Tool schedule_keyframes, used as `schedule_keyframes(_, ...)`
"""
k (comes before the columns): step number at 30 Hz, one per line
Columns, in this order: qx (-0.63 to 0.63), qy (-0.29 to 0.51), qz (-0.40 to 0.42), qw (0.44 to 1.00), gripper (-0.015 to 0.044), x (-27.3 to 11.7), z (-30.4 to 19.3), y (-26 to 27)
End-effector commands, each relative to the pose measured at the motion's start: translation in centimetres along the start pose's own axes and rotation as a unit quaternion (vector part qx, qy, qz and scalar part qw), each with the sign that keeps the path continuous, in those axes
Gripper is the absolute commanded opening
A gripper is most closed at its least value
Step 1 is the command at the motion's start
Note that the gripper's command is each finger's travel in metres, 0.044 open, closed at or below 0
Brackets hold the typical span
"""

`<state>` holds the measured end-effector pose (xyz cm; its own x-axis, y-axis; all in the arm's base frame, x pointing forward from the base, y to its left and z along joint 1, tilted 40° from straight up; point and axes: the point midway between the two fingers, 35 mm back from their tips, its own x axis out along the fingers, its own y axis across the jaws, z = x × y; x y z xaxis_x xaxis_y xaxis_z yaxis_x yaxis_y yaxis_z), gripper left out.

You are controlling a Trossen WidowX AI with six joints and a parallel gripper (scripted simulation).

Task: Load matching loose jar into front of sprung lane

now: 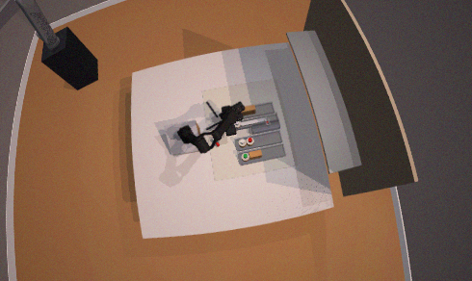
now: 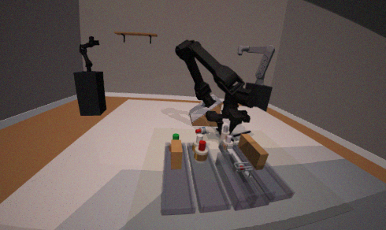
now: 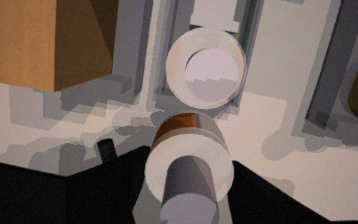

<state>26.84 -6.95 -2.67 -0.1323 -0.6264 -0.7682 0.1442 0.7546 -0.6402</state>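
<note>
My gripper is shut on a white-capped jar with an orange-brown label patch, held about upright. The jar is just outside the front end of the sprung lane. Another white-capped jar stands in the lane at its front end, against the white pusher. In the wrist view a narrow strip shows between the two jars. The held jar's base and its exact height are hidden. The low front stop is mostly hidden.
An orange block stands in the lane beside it. Another lane holds a white-capped and a red-capped jar. The farthest holds a green-capped jar and a block. A red-capped jar lies loose in front.
</note>
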Motion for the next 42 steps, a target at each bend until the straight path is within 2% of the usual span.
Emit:
schedule_keyframes(1,-0.001,-0.002,-0.001,1.0,0.0,0.0,0.3,0.0)
schedule_keyframes(42,-0.001,-0.003,-0.001,1.0,0.0,0.0,2.3,0.0)
